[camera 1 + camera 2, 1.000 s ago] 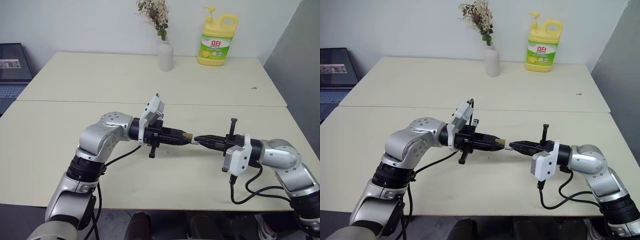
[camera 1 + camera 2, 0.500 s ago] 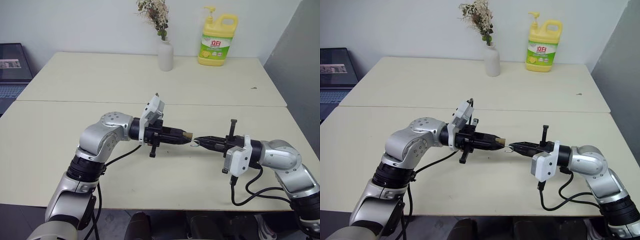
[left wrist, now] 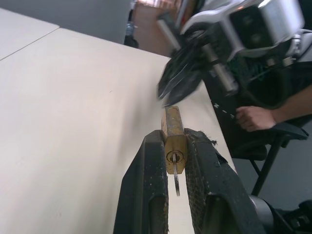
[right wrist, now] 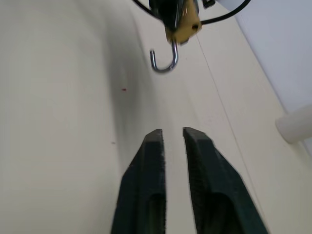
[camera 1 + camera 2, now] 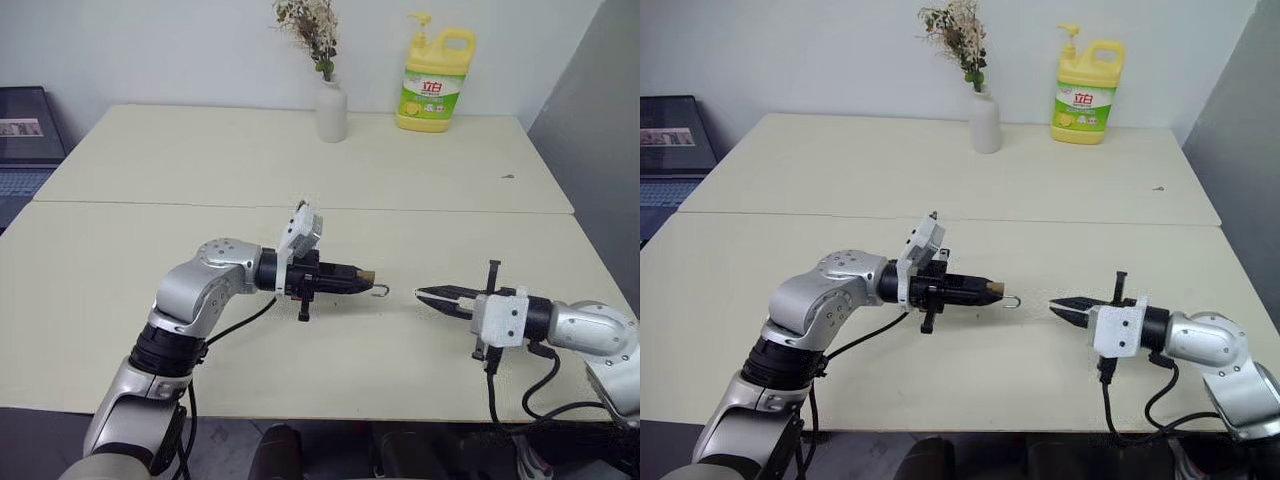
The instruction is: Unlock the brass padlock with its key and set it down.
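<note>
Nearest the front edge of the surface (image 5: pixel 90 300), toward its right corner, the right end effector (image 5: pixel 422 294) is seen held above the top, pointing left. Its fingers (image 4: pixel 146 161) are parted by a narrow gap and nothing is held between them. It is well apart from the lock, with bare surface between the two.

Slightly farther in, around the middle of the front table, the left end effector (image 5: pixel 362 277) is seen pointing right, held above the top. Its fingers (image 3: pixel 151 170) are closed on the brass padlock (image 3: pixel 173 134), gripped by its flat sides. In the left wrist view the keyway end faces the camera, with what appears to be a key (image 3: pixel 176 174) hanging from it. The silvery shackle (image 4: pixel 164 60) projects toward the right end effector; it is seen as an open hook, one leg free of the body.

Along the far edge of the rear table, a white vase (image 5: pixel 331 108) of dried flowers and a yellow dish soap bottle (image 5: pixel 434 78) are noted. A laptop (image 5: pixel 28 140) is seen past the left edge.
</note>
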{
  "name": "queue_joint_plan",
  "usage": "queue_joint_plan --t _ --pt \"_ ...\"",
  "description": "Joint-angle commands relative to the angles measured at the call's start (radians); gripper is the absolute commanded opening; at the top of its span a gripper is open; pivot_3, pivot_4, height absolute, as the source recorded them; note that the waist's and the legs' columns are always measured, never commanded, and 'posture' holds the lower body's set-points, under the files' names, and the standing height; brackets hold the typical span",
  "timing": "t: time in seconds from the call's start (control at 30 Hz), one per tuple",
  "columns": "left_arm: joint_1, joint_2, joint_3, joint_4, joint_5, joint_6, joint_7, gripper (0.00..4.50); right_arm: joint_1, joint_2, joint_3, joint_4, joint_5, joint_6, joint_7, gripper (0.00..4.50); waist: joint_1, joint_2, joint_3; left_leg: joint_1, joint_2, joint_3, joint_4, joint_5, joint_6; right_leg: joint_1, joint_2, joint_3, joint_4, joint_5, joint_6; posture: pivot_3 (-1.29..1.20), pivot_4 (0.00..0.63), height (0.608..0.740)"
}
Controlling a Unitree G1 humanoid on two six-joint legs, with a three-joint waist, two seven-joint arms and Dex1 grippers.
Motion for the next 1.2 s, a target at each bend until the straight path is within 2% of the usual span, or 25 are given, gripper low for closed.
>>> queue_joint_plan --t 0.03,0.23,0.27,0.37,0.7,0.9,1.1,1.2 --pt "0.011 -0.022 -0.003 -0.003 0.012 -0.001 0.041 0.16 0.011 -0.009 -0.031 -0.129 0.085 0.139 -0.009 2.03 0.000 0.000 0.000 0.000 0.000 0.000 0.000 0.000 0.000 0.000 0.000 0.000 0.000 0.000 0.000 0.00 0.150 0.740" --pt "0.027 -0.067 -0.048 0.060 0.055 0.021 0.091 0.16 -0.051 0.000 0.033 -0.225 0.170 0.384 -0.016 4.27 0.001 0.000 0.000 0.000 0.000 0.000 0.001 0.000 0.000 0.000 0.000 0.000 0.000 -0.001 0.004 0.00 0.150 0.740" --pt "0.023 -0.074 -0.052 0.074 0.057 0.031 0.098 0.16 -0.058 -0.005 0.042 -0.226 0.167 0.405 -0.011 4.49 0.001 0.000 0.000 0.000 0.000 -0.001 0.001 0.000 0.000 0.000 0.000 0.000 0.000 -0.001 0.004 0.00 0.150 0.740" --pt "0.013 -0.092 -0.060 0.118 0.079 0.043 0.122 0.16 -0.064 -0.030 0.068 -0.223 0.146 0.440 0.017 4.50 0.002 0.000 0.000 0.000 -0.001 -0.001 0.001 0.000 0.000 0.000 0.000 0.000 0.000 -0.001 0.004 0.00 0.150 0.740" --pt "-0.012 -0.125 -0.092 0.225 0.152 0.007 0.121 0.16 -0.094 -0.006 0.076 -0.206 0.125 0.490 0.001 4.50 0.001 0.000 0.000 -0.001 -0.001 -0.001 0.001 0.000 0.000 0.000 0.000 0.000 0.000 -0.001 0.004 0.00 0.150 0.740" --pt "-0.025 -0.114 -0.113 0.261 0.186 -0.015 0.082 2.07 -0.090 -0.004 0.064 -0.210 0.127 0.509 -0.001 4.50 0.001 0.000 0.000 0.000 -0.001 -0.001 0.000 0.000 0.000 0.000 0.000 0.000 0.000 -0.002 0.004 0.00 0.150 0.740" --pt "-0.062 -0.091 -0.079 0.319 0.234 -0.124 0.073 3.91 -0.056 -0.013 0.034 -0.224 0.135 0.534 -0.005 4.50 0.000 0.000 0.000 -0.001 -0.001 -0.001 0.000 0.000 0.000 0.000 0.000 -0.001 0.000 -0.002 0.004 0.00 0.150 0.740" --pt "-0.053 -0.054 -0.077 0.305 0.262 -0.190 0.063 3.91 -0.036 -0.008 0.022 -0.235 0.140 0.554 -0.012 4.50 0.000 0.000 0.000 0.000 -0.001 -0.001 0.000 0.000 0.000 0.000 0.000 0.000 0.000 -0.002 0.004 0.00 0.150 0.740"
